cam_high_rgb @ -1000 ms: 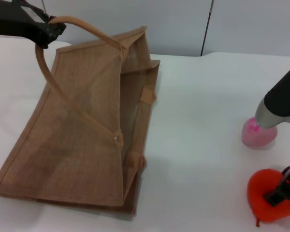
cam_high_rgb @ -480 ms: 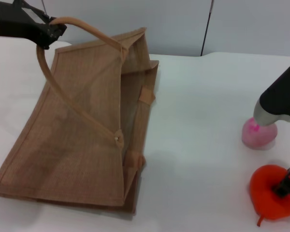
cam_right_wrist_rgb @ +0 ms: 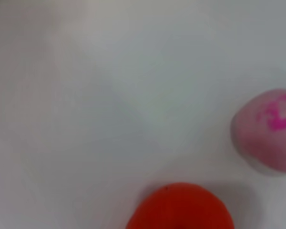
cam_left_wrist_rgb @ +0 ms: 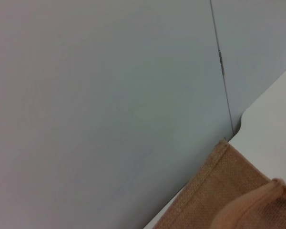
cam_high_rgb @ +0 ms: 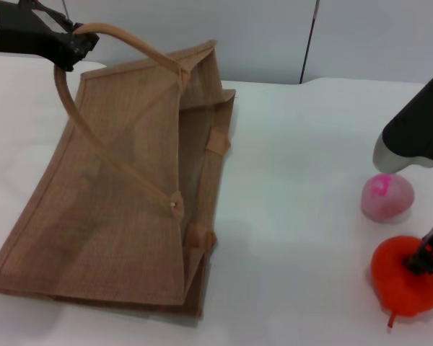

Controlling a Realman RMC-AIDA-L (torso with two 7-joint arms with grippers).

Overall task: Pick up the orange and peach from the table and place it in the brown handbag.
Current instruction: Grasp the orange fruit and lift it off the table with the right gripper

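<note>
Orange [cam_high_rgb: 406, 283] sits at our right front bench [cam_high_rgb: 296, 216] edge, our right gripper [cam_high_rgb: 427, 257] on top of it; we cannot tell its finger spread. Peach [cam_high_rgb: 387, 196] lies just behind, apart. Open white bench separates both fruits from the brown handbag [cam_high_rgb: 123, 209], lying at left, one handle [cam_high_rgb: 101, 32] gripped closed by our left gripper [cam_high_rgb: 71, 45].

We note a white table [cam_high_rgb: 296, 180] as the work surface. Behind its far edge we see a pale grey wall [cam_high_rgb: 260, 36] with one thin dark vertical seam [cam_high_rgb: 308, 43]. Table corner rounded.
</note>
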